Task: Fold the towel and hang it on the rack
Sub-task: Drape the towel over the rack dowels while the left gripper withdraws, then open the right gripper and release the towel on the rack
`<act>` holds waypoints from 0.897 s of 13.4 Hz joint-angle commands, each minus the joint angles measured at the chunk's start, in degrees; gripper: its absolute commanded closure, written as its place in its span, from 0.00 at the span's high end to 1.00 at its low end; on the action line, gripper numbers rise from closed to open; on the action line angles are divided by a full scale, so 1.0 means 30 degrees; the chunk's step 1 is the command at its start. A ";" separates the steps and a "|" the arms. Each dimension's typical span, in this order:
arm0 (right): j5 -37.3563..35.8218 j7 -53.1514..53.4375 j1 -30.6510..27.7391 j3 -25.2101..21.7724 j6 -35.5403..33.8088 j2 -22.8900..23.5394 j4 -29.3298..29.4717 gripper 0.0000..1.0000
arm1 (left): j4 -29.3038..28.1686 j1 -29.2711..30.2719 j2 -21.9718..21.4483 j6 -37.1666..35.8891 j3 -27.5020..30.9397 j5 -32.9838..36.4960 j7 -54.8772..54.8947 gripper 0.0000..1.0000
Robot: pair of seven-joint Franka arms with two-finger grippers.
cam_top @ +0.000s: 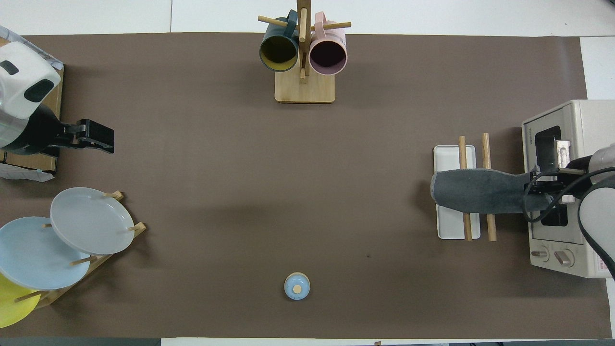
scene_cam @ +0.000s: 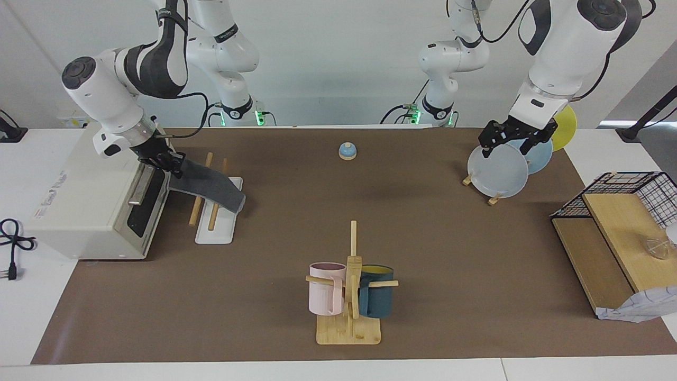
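Observation:
The towel (scene_cam: 211, 185) (cam_top: 475, 191) shows its dark grey face and lies across both wooden rods of the rack (scene_cam: 214, 233) (cam_top: 454, 154). Its free end hangs over the rack's white base, toward the middle of the table. My right gripper (scene_cam: 172, 161) (cam_top: 538, 192) is shut on the towel's other end and holds it just above the rods, between the rack and the toaster oven. My left gripper (scene_cam: 506, 147) (cam_top: 96, 139) is open and empty, up in the air over the plate stand at the left arm's end, where that arm waits.
A white toaster oven (scene_cam: 90, 201) (cam_top: 567, 192) stands right beside the rack. A mug tree (scene_cam: 351, 286) (cam_top: 302, 53) with two mugs stands farther out. A plate stand (scene_cam: 500, 172) (cam_top: 89, 221), a small blue bell (scene_cam: 347, 151) (cam_top: 297, 286) and a wire-and-wood shelf (scene_cam: 624, 211) are also here.

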 commanded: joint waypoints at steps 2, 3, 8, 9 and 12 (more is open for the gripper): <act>-0.1119 -0.1121 -0.0249 0.0254 -0.0745 -0.0131 0.1381 1.00 | -0.0480 -0.0331 -0.0398 0.0456 0.0457 -0.0249 0.0186 1.00; -0.1149 -0.1063 -0.0220 0.0283 -0.1010 -0.0131 0.1530 1.00 | -0.0422 -0.0360 -0.0369 0.0486 0.0428 -0.0452 0.0098 1.00; -0.1149 -0.0946 0.0043 0.0545 -0.3523 -0.0073 0.4099 1.00 | -0.0334 -0.0244 -0.0369 0.0574 0.0458 -0.0953 0.0126 1.00; -0.1178 -0.0945 0.0044 0.0634 -0.4228 0.0015 0.4922 1.00 | -0.0392 -0.0186 -0.0398 0.0574 0.0458 -0.0924 0.0300 1.00; -0.1266 -0.0363 0.1123 0.0928 -0.7623 0.0891 0.8695 1.00 | -0.0480 -0.0126 -0.0428 0.0602 0.0428 -0.0894 0.0186 1.00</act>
